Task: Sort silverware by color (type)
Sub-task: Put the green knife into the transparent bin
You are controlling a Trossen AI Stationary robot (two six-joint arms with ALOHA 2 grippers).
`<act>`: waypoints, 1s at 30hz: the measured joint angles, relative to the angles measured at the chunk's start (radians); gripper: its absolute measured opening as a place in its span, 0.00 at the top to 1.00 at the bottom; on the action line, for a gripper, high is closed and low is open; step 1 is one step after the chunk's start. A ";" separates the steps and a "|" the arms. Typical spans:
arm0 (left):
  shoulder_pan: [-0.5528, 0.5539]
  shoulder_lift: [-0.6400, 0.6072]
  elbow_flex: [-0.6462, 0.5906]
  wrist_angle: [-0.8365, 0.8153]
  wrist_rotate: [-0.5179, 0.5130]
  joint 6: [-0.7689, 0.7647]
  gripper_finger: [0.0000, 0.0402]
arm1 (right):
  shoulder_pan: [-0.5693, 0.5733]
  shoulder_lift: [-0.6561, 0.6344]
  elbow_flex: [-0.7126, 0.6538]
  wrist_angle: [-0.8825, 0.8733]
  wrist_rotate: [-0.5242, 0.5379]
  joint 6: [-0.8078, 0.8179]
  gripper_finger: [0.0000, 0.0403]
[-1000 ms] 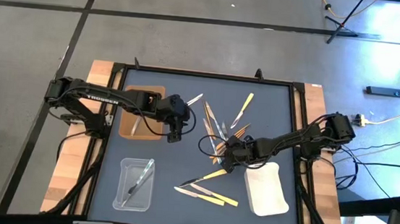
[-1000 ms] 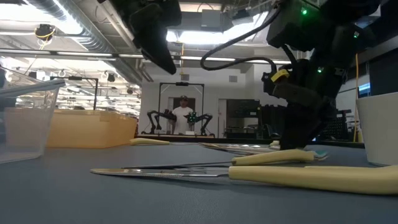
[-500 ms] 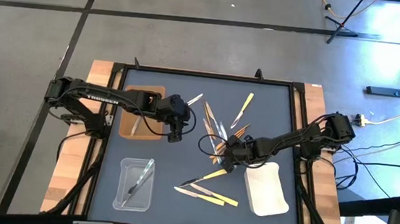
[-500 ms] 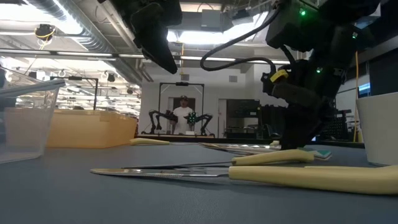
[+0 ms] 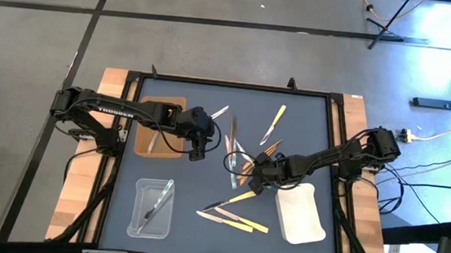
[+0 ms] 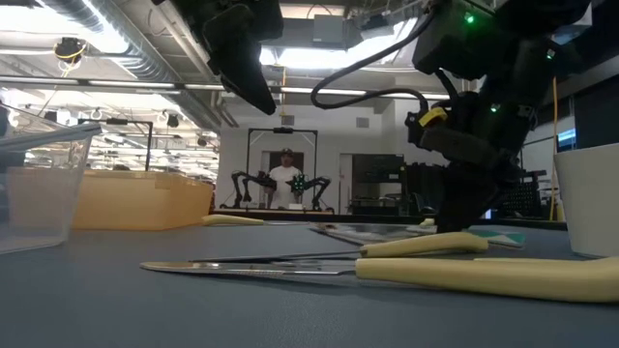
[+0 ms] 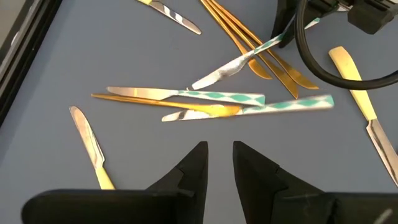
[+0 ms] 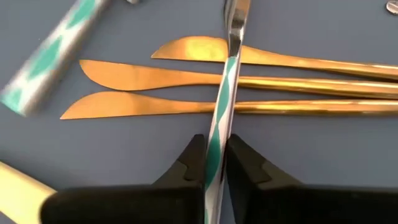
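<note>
- Your right gripper (image 8: 214, 163) is clamped on the handle of a green-and-silver patterned knife (image 8: 225, 93). It is low over the mat in the middle of the loose pile. I judge this grip is meant to lift that one piece clear for sorting.
- The held knife runs forward from the fingers and lies across three gold knives (image 8: 249, 81), which sit side by side just ahead of the fingertips. Expect them to be disturbed if the blade drags.
- Your left gripper (image 7: 217, 163) hangs above the mat with its fingers a little apart and nothing between them. It appears to wait.
- Ahead of the left gripper lie two more patterned knives (image 7: 249, 99) crossed with a gold knife (image 7: 161, 102). A yellow-handled knife (image 7: 90, 149) lies just beside its fingers.
- Behind the left gripper stands the brown tray (image 5: 160, 126), holding a piece. The clear tray (image 5: 153, 208) also holds utensils.
- The white tray (image 5: 300, 215) is just beside the right gripper, with pale yellow knives (image 5: 235, 209) between the trays.
- Much silverware remains unsorted.
</note>
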 joint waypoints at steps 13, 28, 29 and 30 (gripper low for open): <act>-0.002 -0.004 0.000 0.004 0.092 -0.001 0.83 | 0.000 0.003 0.077 -0.191 0.026 -0.049 0.98; -0.002 -0.004 0.000 0.036 0.194 -0.001 0.83 | 0.001 0.002 0.181 -0.296 0.034 -0.304 0.98; -0.002 -0.004 0.000 0.036 0.194 -0.001 0.83 | 0.001 0.002 0.188 -0.305 0.034 -0.329 0.98; -0.002 -0.004 0.000 0.038 0.194 -0.001 0.83 | 0.001 0.002 0.194 -0.311 0.034 -0.353 0.98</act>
